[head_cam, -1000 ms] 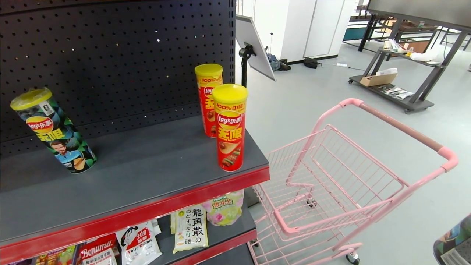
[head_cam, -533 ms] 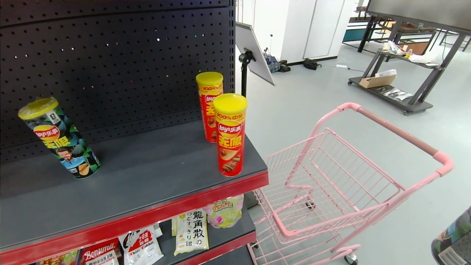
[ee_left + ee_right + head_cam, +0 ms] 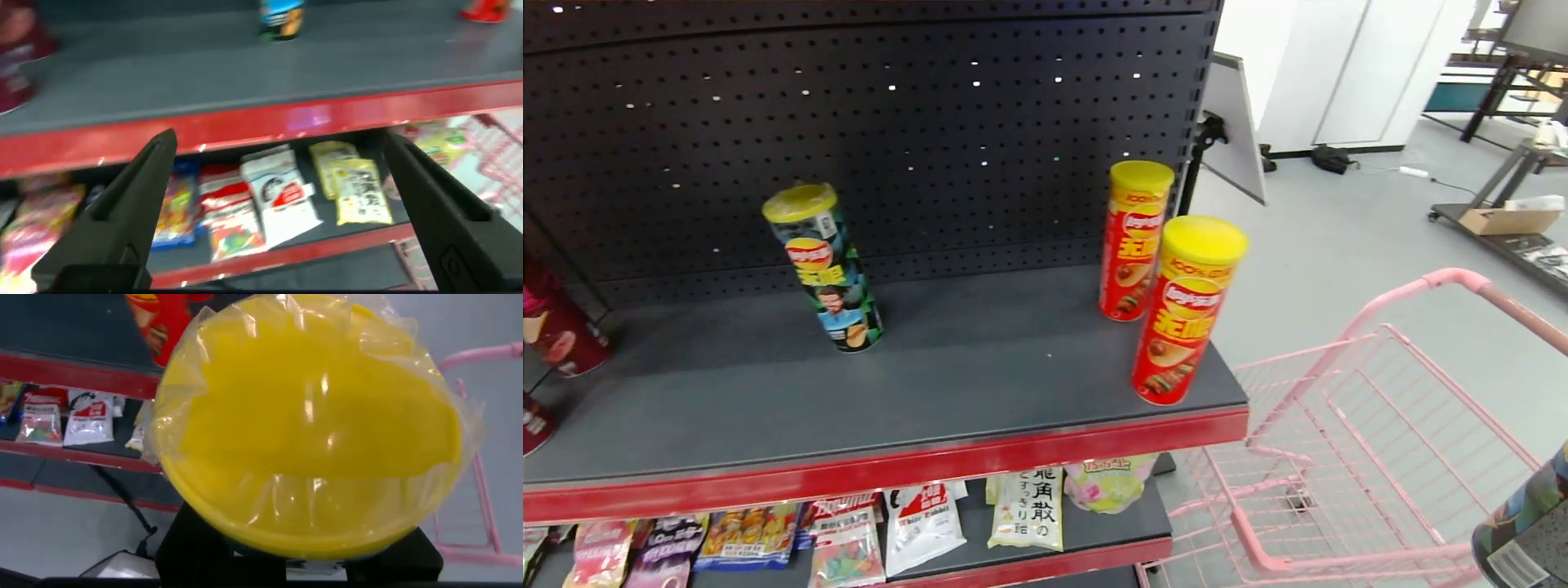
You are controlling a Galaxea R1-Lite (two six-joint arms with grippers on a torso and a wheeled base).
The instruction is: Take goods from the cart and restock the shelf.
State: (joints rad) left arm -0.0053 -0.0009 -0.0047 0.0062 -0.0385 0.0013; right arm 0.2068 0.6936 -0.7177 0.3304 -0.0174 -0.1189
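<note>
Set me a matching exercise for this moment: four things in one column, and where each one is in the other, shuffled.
Things:
1. green can
2. front red can
3. pink cart
4. fourth can

Places:
A. on the floor, right of the shelf
B. off the shelf, in the right gripper
C. standing mid-shelf, towards the pegboard
D. at the shelf's front right corner

Pairs: 1-C, 2-D, 3-A, 4-B.
</note>
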